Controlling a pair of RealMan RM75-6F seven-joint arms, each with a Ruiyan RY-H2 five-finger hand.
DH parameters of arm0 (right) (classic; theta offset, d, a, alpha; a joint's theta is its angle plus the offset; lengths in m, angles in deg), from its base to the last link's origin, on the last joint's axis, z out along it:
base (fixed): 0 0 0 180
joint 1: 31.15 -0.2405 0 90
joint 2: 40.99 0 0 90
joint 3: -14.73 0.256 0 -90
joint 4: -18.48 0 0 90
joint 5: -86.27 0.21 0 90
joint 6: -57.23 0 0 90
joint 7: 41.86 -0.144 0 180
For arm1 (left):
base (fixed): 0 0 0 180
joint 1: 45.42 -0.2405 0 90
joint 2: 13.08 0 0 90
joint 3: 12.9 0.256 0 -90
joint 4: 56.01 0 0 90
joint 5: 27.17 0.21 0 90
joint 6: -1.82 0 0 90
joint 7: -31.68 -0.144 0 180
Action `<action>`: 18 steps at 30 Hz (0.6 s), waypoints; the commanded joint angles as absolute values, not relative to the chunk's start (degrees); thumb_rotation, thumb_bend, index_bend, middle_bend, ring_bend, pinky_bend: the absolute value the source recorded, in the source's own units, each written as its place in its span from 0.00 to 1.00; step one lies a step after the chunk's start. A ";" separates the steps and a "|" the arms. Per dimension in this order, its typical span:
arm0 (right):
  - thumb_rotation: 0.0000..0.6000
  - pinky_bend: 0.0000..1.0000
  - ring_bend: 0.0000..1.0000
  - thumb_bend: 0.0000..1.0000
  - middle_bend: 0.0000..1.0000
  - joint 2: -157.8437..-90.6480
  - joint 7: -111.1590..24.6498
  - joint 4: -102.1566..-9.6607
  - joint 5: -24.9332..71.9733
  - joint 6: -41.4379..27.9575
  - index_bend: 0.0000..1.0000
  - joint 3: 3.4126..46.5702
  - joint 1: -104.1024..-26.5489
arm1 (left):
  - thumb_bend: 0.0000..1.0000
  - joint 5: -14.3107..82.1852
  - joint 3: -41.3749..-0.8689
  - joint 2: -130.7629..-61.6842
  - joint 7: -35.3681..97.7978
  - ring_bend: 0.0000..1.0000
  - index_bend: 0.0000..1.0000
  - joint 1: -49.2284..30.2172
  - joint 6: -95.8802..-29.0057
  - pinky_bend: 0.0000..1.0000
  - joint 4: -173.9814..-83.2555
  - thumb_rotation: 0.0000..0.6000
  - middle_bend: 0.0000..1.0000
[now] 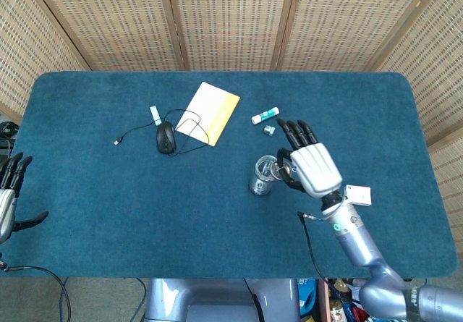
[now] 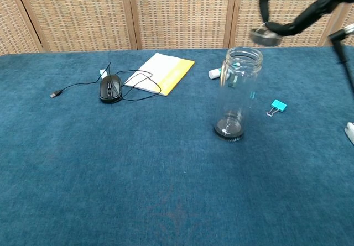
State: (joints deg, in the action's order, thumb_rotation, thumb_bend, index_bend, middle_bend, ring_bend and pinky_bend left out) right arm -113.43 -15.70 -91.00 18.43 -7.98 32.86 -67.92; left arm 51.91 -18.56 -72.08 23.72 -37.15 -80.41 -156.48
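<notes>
A clear glass jar (image 1: 263, 175) (image 2: 238, 94) stands upright and lidless on the blue table (image 1: 108, 213). My right hand (image 1: 311, 166) (image 2: 310, 3) hovers just right of the jar's mouth and above it. It pinches a small round lid (image 2: 264, 35) (image 1: 282, 168) between thumb and finger, level with a spot slightly above the rim and to its right. My left hand (image 1: 9, 192) hangs off the table's left edge, fingers apart, holding nothing.
A black mouse (image 1: 166, 137) (image 2: 110, 87) with its cable lies beside a white and yellow notebook (image 1: 210, 112) at mid-left. A glue stick (image 1: 265, 115) and small cap (image 1: 268, 130) sit behind the jar. A blue binder clip (image 2: 276, 107) and a white object (image 1: 358, 195) lie right.
</notes>
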 commanded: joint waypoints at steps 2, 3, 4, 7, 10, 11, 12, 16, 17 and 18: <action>1.00 0.00 0.00 0.62 0.00 -120.37 -8.78 -88.61 24.70 -9.05 0.67 33.60 -72.20 | 0.05 51.72 -18.63 -71.98 24.01 0.00 0.00 -37.10 -80.30 0.00 -156.40 1.00 0.00; 1.00 0.00 0.00 0.62 0.00 -120.91 -8.24 -88.44 25.46 -9.25 0.67 33.75 -72.57 | 0.05 51.70 -18.63 -71.95 24.12 0.00 0.00 -37.07 -80.22 0.00 -156.36 1.00 0.00; 1.00 0.00 0.00 0.62 0.00 -121.38 -7.86 -88.34 26.00 -9.51 0.67 33.91 -72.89 | 0.05 51.68 -18.61 -71.93 24.21 0.00 0.00 -37.02 -80.09 0.00 -156.31 1.00 0.00; 1.00 0.00 0.00 0.62 0.00 -122.25 -6.48 -87.77 26.89 -10.11 0.67 34.04 -73.77 | 0.05 51.54 -18.56 -71.85 24.41 0.00 0.00 -36.86 -79.63 0.00 -156.16 1.00 0.00; 1.00 0.00 0.00 0.62 0.00 -122.48 -5.29 -87.61 27.21 -10.69 0.67 34.08 -74.44 | 0.05 51.40 -18.63 -71.77 24.70 0.00 0.00 -36.76 -79.44 0.00 -156.07 1.00 0.00; 1.00 0.00 0.00 0.62 0.00 -122.52 -5.13 -87.66 27.26 -10.90 0.67 34.13 -74.59 | 0.05 51.36 -18.67 -71.74 24.79 0.00 0.00 -36.74 -79.41 0.00 -156.04 1.00 0.00; 1.00 0.00 0.00 0.62 0.00 -122.49 -4.90 -87.76 27.35 -11.11 0.67 34.12 -74.75 | 0.05 51.26 -18.72 -71.69 24.94 0.00 0.00 -36.71 -79.36 0.00 -155.98 1.00 0.00; 1.00 0.00 0.00 0.62 0.00 -122.24 -3.89 -87.72 27.65 -11.65 0.67 33.93 -75.14 | 0.05 51.01 -18.80 -71.54 25.34 0.00 0.00 -36.60 -79.08 0.00 -155.87 1.00 0.00; 1.00 0.00 0.00 0.62 0.00 -122.17 -3.73 -87.65 27.72 -11.75 0.67 33.83 -75.20 | 0.05 51.01 -18.80 -71.50 25.41 0.00 0.00 -36.60 -79.06 0.00 -155.87 1.00 0.00; 1.00 0.00 0.00 0.62 0.00 -122.08 -3.63 -87.59 27.79 -11.81 0.67 33.69 -75.24 | 0.05 51.03 -18.80 -71.46 25.49 0.00 0.00 -36.61 -79.09 0.00 -155.88 1.00 0.00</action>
State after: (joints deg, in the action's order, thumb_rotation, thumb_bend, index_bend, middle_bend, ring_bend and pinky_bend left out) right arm -122.15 -3.70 -87.64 27.72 -11.76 33.77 -75.19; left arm 51.03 -18.80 -71.47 25.48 -36.61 -79.09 -155.88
